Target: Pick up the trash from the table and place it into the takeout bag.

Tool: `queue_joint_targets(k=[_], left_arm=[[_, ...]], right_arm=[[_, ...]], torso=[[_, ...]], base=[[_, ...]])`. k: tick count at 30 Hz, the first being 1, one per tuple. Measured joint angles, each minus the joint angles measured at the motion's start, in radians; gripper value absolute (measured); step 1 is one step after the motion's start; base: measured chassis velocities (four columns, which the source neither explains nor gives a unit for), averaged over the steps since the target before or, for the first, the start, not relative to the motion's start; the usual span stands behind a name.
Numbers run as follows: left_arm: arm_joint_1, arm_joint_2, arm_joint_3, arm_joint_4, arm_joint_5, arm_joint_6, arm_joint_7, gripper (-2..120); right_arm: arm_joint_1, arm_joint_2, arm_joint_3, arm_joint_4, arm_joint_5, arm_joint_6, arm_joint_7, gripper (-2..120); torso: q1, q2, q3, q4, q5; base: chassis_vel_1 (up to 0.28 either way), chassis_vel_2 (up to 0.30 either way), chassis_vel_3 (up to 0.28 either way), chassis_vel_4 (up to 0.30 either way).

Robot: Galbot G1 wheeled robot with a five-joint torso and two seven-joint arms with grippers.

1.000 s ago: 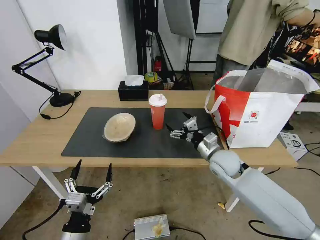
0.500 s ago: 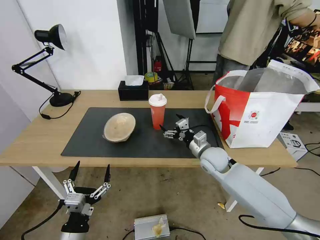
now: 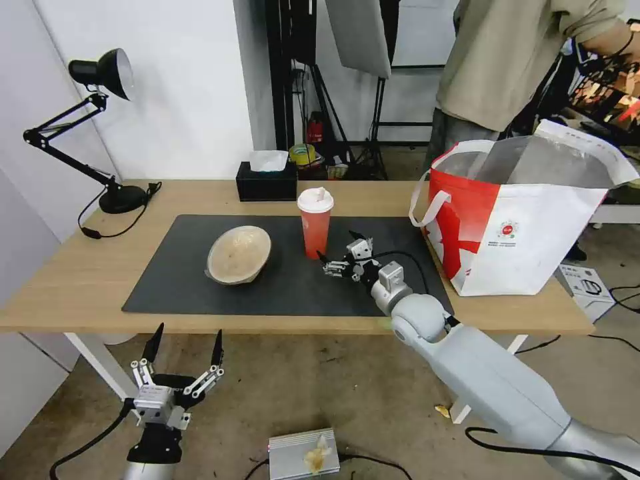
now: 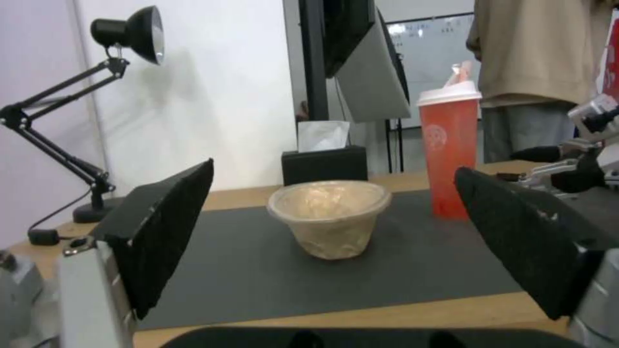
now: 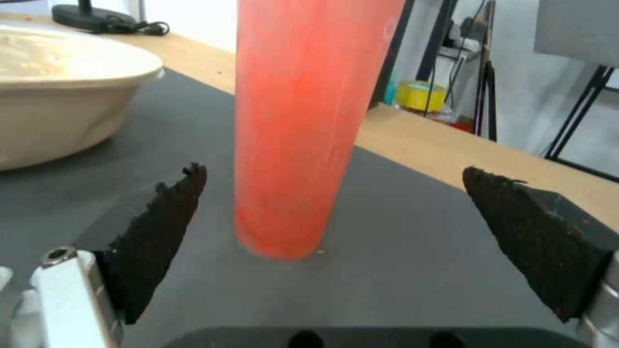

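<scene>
At the lower left of the head view, nearest, the left hand (image 3: 185, 350) hangs below the counter (image 3: 73, 280) edge, spread wide and empty. Mid-frame, the right hand (image 3: 338, 252) sits low over the mat (image 3: 173, 280), wide open, holding nothing, beside the cup (image 3: 315, 223). The bowl (image 3: 239, 254) lies left of centre; the bag (image 3: 527, 220) stands open at the right. The cup is tall and narrow: a fingertip (image 5: 161, 227) nudging its base could tip it and spill.

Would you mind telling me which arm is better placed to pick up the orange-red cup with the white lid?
The right. The right gripper hangs open beside the orange-red cup, facing it, while the left gripper hangs open below the table edge.
</scene>
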Motion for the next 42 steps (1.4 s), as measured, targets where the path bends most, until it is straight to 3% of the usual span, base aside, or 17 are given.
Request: queue_joint_targets(k=[42], left_arm=[[-0.043,0.031,0.005,0.077,-0.009,0.008,-0.003,100]], right_arm=[[0.063,0.111,-0.024,-0.174,-0.042,0.049,-0.011,100]], torso=[[0.0,0.0,0.0,0.0,0.0]], base=[[0.0,0.0,0.0,0.0]])
